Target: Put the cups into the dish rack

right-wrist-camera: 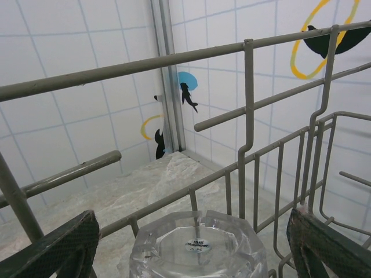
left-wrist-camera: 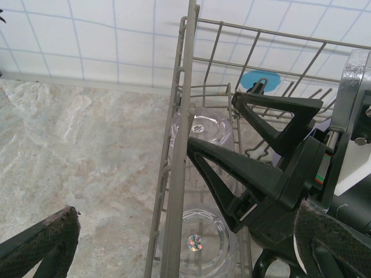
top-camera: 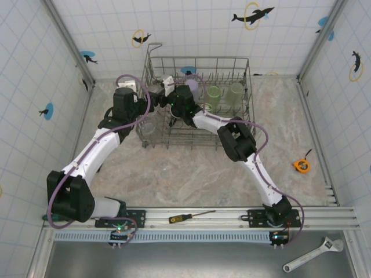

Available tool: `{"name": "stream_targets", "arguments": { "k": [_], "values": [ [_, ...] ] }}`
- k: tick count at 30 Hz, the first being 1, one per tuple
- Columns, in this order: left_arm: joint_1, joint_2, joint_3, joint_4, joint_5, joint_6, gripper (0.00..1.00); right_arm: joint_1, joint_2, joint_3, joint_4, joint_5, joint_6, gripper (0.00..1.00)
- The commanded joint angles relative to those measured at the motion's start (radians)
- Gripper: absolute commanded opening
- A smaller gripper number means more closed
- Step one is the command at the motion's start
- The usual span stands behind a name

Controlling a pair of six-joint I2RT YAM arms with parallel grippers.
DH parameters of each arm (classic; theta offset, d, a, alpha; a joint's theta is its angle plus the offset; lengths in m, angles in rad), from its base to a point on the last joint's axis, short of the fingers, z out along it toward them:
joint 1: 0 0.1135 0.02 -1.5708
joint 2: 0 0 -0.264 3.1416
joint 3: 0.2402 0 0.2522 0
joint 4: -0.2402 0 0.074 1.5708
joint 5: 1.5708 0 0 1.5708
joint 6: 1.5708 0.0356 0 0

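Right gripper [right-wrist-camera: 194, 237] — jaws spread, nothing gripped — straddles inverted clear glass [right-wrist-camera: 197, 249], axis vertical, standing in dish rack [top-camera: 203, 58] by left wall; gaps either side. We judge coming move a closing on that glass. Left gripper [left-wrist-camera: 185, 243], wide open, empty, straddles that wall above second clear glass [left-wrist-camera: 200, 258], just nearer. Rack also holds lavender cup [top-camera: 191, 88], two green tumblers [top-camera: 213, 97].

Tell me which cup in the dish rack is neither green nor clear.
The lavender cup, sitting just left of the two translucent green tumblers in the dish rack; it alone is opaque pale purple.
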Motion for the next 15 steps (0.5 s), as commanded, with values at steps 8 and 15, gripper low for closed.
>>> {"name": "stream_targets", "arguments": {
  "k": [8, 15],
  "values": [
    [-0.004, -0.028, -0.013, 0.005, -0.018, 0.020, 0.97, 0.036, -0.155, -0.069, -0.124, 0.157, -0.106, 0.84],
    [-0.004, -0.044, -0.018, 0.010, -0.012, 0.018, 0.97, 0.034, -0.248, -0.163, -0.226, 0.234, -0.128, 0.81]
  ]
}}
